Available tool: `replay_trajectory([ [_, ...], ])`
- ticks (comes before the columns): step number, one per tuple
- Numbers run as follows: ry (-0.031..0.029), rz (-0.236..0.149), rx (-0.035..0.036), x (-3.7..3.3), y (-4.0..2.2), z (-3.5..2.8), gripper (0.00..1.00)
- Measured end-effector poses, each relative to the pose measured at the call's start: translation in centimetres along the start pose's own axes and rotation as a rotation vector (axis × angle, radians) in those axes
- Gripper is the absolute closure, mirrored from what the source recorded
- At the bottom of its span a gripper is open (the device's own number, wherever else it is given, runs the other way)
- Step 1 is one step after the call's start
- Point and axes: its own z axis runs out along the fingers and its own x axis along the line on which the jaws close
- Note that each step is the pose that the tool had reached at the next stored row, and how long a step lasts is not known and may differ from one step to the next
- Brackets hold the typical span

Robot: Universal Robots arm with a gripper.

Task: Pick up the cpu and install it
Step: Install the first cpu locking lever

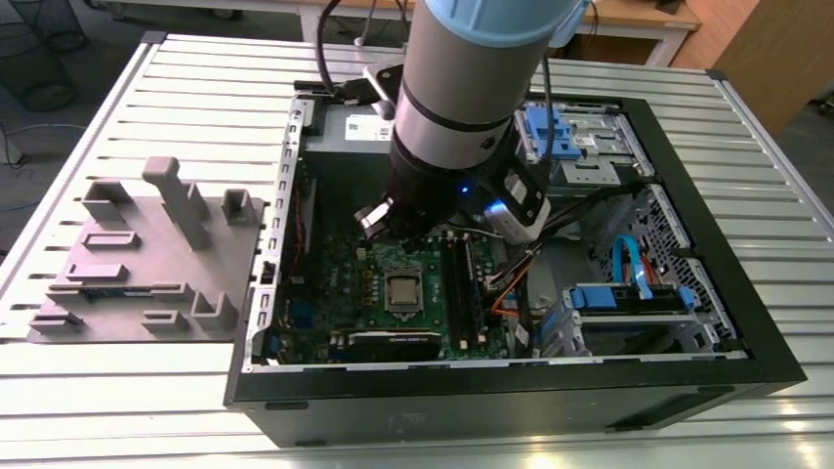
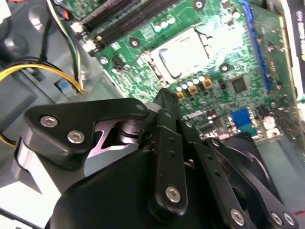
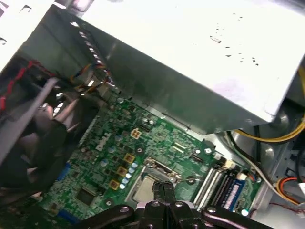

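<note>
Exterior view shows the arm reaching down into the open computer case (image 1: 729, 362) on the counter (image 1: 195, 78), so the gripper (image 3: 162, 187) hangs just above the motherboard (image 3: 119, 148). Both wrist views show its jaws pressed together, gripping nothing. The cpu (image 2: 183, 55) lies flat in its socket, apparently seated already; the grey moulded tray (image 1: 131, 254) sits beside the case.

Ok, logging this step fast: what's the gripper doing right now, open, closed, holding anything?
Gripper: fingers shut together, nothing visible between them, above the cpu that sits in the socket on the motherboard.
</note>
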Motion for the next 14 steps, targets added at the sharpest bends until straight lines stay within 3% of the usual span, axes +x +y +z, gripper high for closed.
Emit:
replay_trajectory([
  [3,-0.0003,0.0,-0.0002,-0.55,0.33,0.12,0.89],
  [5,-0.0026,-0.001,-0.0048,-0.72,0.47,0.17,0.89],
  [6,-0.0058,-0.003,-0.0108,-0.76,0.48,0.17,0.89],
  [10,-0.0255,-0.009,-0.0463,-0.88,0.52,0.19,0.89],
  [14,-0.0377,-0.012,-0.0678,-1.27,0.5,0.29,0.89],
])
